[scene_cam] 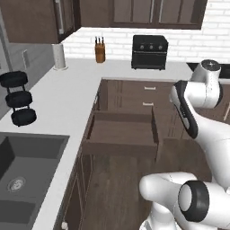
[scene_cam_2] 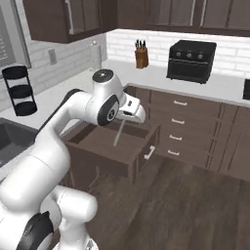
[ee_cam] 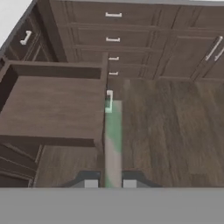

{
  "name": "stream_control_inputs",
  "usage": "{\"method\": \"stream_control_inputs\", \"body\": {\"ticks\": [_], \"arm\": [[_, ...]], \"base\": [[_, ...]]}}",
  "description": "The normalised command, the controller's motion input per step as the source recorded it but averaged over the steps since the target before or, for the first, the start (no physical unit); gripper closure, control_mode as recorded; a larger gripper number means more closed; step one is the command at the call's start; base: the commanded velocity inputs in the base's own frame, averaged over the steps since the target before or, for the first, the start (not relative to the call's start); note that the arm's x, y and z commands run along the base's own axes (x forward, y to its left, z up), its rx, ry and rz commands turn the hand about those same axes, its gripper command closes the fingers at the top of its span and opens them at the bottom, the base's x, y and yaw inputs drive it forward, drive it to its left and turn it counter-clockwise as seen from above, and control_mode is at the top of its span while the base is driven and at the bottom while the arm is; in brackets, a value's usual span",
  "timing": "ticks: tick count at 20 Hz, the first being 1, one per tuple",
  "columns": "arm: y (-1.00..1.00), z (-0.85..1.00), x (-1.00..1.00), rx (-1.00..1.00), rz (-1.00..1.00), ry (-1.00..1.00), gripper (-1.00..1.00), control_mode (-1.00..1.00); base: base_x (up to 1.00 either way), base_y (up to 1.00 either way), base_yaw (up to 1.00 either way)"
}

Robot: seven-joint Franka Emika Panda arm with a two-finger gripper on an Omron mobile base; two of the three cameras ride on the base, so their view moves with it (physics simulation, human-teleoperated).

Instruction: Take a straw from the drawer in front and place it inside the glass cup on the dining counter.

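Pinching the straw, the claw hangs above the pulled-out drawer.

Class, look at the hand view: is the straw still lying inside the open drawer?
No: the straw is clamped between the claw's fingertips and sticks out past the open drawer's front edge, over the wooden floor.

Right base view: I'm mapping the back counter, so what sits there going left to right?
Black tiered rack → paper towel roll → knife block → black toaster oven.
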Motion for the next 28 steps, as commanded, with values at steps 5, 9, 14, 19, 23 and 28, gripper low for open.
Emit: {"method": "stream_control_inputs", "body": {"ticks": [5, 9, 14, 19, 23, 28], "arm": [[0.0, 0.0, 0.0, 0.0, 0.0, 0.0, 1.0, 1.0], [0.0, 0.0, 0.0, 0.0, 0.0, 0.0, 1.0, 1.0], [0.0, 0.0, 0.0, 0.0, 0.0, 0.0, 1.0, 1.0], [0.0, 0.0, 0.0, 0.0, 0.0, 0.0, 1.0, 1.0], [0.0, 0.0, 0.0, 0.0, 0.0, 0.0, 1.0, 1.0], [0.0, 0.0, 0.0, 0.0, 0.0, 0.0, 1.0, 1.0]], "base": [[0.1, -0.96, -0.11], [0.39, -0.78, -0.39], [0.52, -0.4, -0.62], [0.62, -0.09, -0.64], [0.74, -0.02, -0.6], [0.84, 0.0, -0.53]]}}
